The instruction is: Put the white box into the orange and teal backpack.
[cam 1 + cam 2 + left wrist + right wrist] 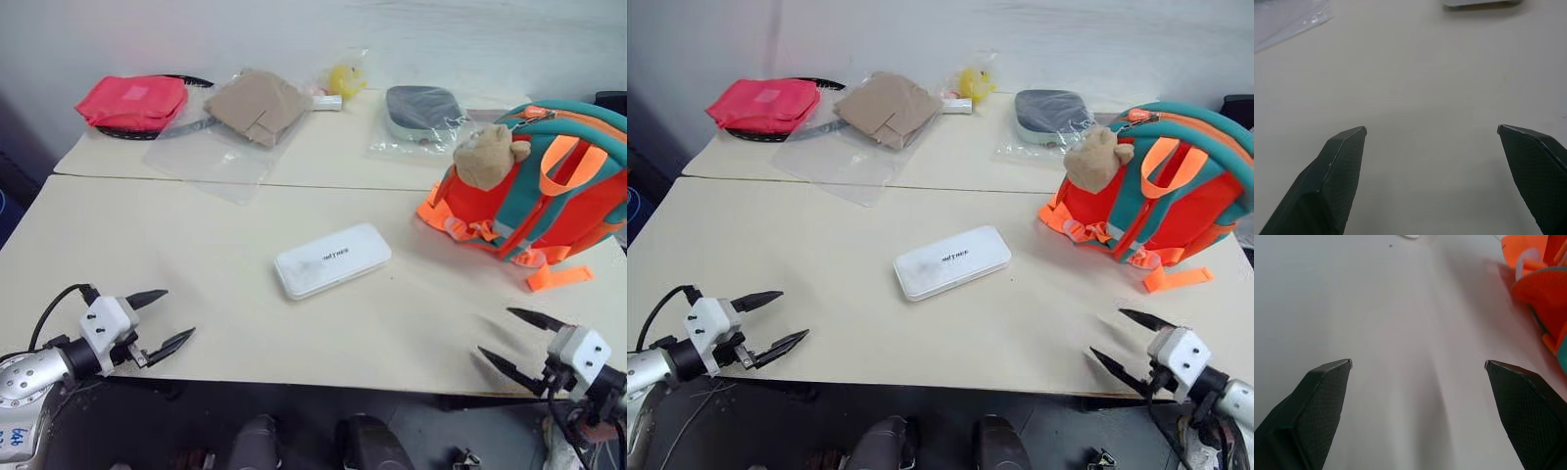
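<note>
The flat white plastic box with rounded corners (332, 259) lies alone in the middle of the cream table (176, 255), probably so that either arm can reach it, and the small orange backpack with teal trim (549, 186) stands at the far right, well apart from it. The left gripper (164, 320) and the right gripper (509, 340) both hover at the near edge with fingers spread wide and empty. The head views show the backpack's tan plush animal (488, 155), while the right wrist view catches just an orange corner of the bag.

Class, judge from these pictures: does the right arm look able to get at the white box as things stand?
Probably yes. The right gripper is open and empty at the table's near edge, and only bare table lies between it and the white box; the backpack sits off to the side.
</note>
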